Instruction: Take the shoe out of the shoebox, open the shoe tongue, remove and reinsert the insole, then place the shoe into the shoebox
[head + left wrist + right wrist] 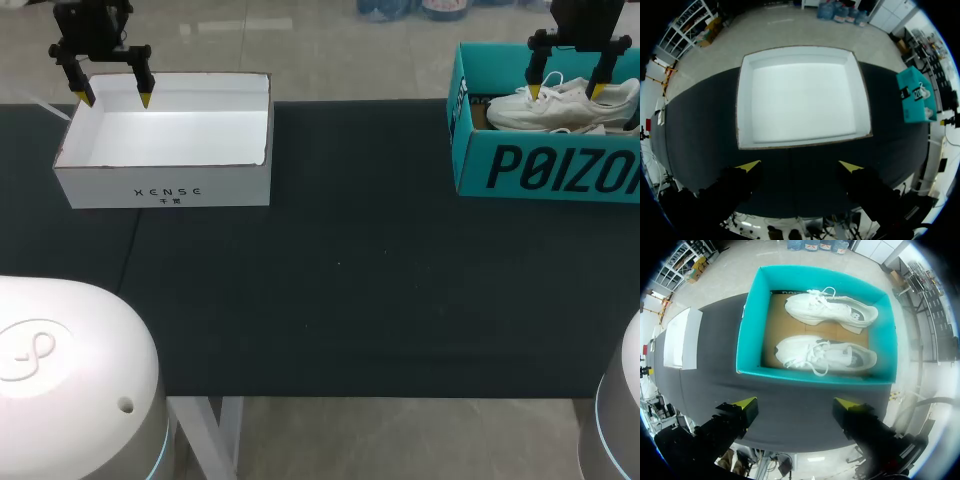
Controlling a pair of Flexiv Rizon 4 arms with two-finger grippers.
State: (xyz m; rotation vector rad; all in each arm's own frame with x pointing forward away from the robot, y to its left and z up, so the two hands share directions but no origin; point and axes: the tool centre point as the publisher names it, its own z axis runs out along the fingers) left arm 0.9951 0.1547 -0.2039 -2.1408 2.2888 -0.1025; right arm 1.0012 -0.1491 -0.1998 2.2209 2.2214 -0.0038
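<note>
A teal shoebox (545, 165) stands at the table's far right and holds two white lace-up shoes, one (830, 308) at the far side and one (825, 355) at the near side. In the head view one white shoe (560, 105) shows over the rim. My right gripper (565, 93) hangs open above the box, nothing between its fingers; its yellow tips (746, 402) sit short of the teal shoebox (752, 320) in the right wrist view. My left gripper (115, 98) hangs open over the white box (165, 185), with the tips (749, 165) before the white box (744, 105).
The white box is shallow and holds nothing. Between the two boxes stretches the dark table mat (350, 280). The robot's white housings (70, 380) fill the near corners of the head view.
</note>
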